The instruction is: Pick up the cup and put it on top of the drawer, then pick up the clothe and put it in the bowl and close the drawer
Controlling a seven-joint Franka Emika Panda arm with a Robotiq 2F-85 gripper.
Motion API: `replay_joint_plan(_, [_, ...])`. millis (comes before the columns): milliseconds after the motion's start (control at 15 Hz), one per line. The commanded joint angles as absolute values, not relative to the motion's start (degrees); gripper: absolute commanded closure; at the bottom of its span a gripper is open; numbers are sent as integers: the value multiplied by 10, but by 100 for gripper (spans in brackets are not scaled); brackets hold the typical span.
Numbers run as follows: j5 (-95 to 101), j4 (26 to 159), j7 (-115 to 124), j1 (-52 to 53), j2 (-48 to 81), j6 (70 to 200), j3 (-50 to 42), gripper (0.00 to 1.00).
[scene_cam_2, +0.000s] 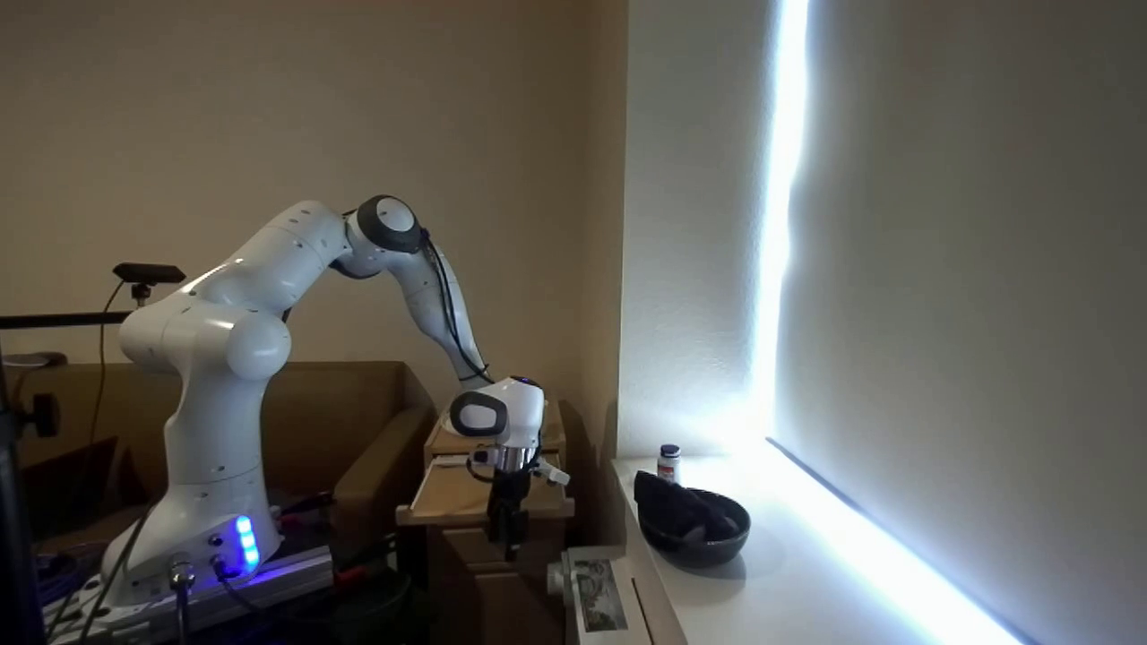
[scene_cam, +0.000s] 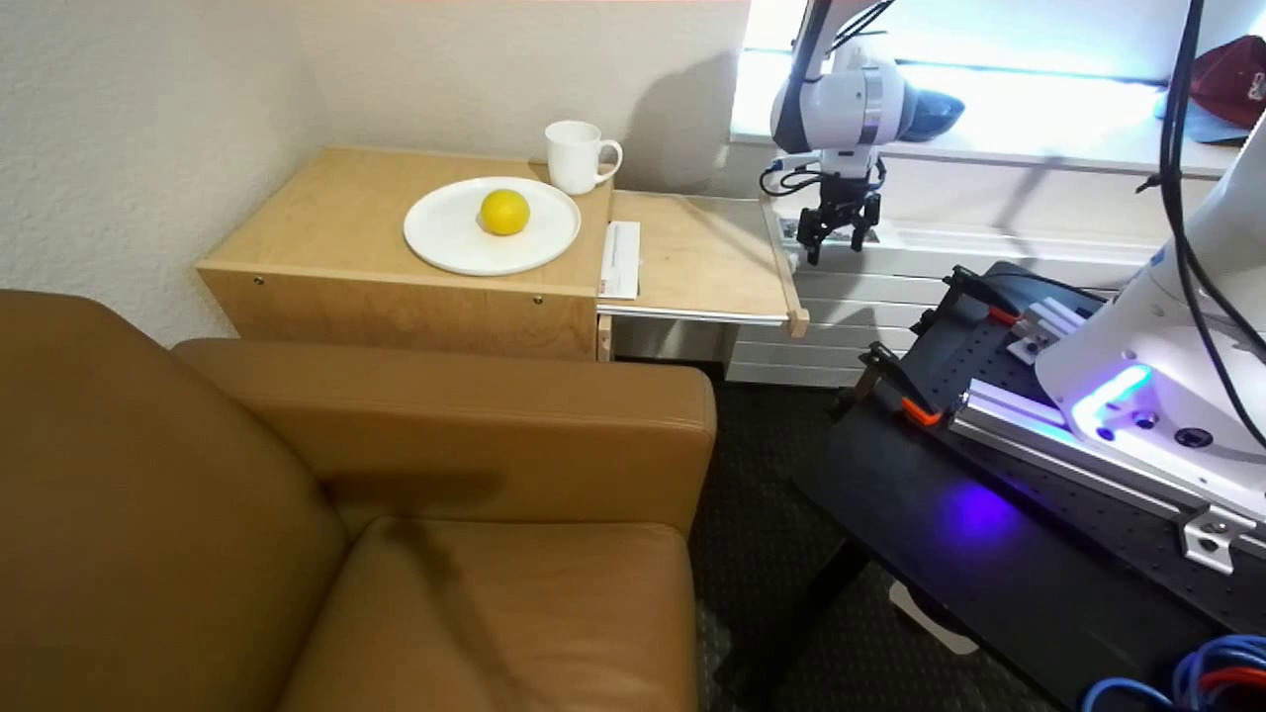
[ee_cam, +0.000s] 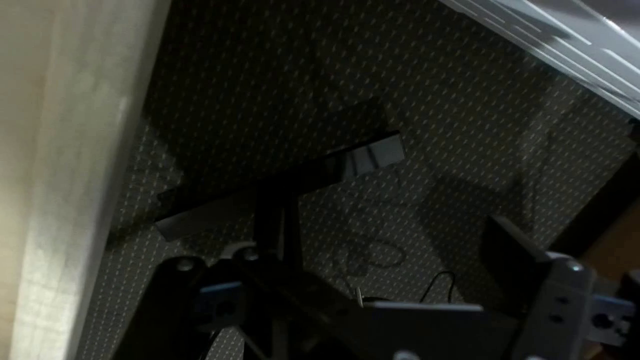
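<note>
The white cup (scene_cam: 574, 158) stands upright on top of the wooden cabinet (scene_cam: 356, 198), at its back right corner. The drawer (scene_cam: 707, 242) is pulled out; its front edge (ee_cam: 85, 165) also shows in the wrist view. The dark cloth (scene_cam_2: 676, 506) lies in the black bowl (scene_cam_2: 708, 551) on the windowsill and sticks up over the rim. My gripper (scene_cam: 836, 247) is open and empty, just beyond the drawer's front edge, with its fingers pointing down. It also shows in an exterior view (scene_cam_2: 508, 537) and in the wrist view (ee_cam: 400, 275).
A white plate (scene_cam: 445, 232) with a yellow ball (scene_cam: 504, 212) is on the cabinet. A white strip (scene_cam: 621, 259) lies in the drawer. A brown sofa (scene_cam: 475, 425), a radiator (scene_cam: 821, 341) and a robot table (scene_cam: 920, 494) are nearby. A small bottle (scene_cam_2: 668, 464) stands behind the bowl.
</note>
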State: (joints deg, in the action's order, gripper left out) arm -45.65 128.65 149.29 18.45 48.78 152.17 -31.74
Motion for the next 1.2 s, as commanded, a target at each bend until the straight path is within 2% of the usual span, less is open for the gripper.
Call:
replay_joint_plan(0, [-462,1282,1491,179,489,1522,-313,0])
replay_joint_plan(600, [-614,1231,1492,206,547,1507,-308,0])
replay_joint_plan(800, [-615,1240,1487,214,511,1534,-294,0])
replay_joint_plan(1133, [-581,1260,1485,326,448,1607,-315,0])
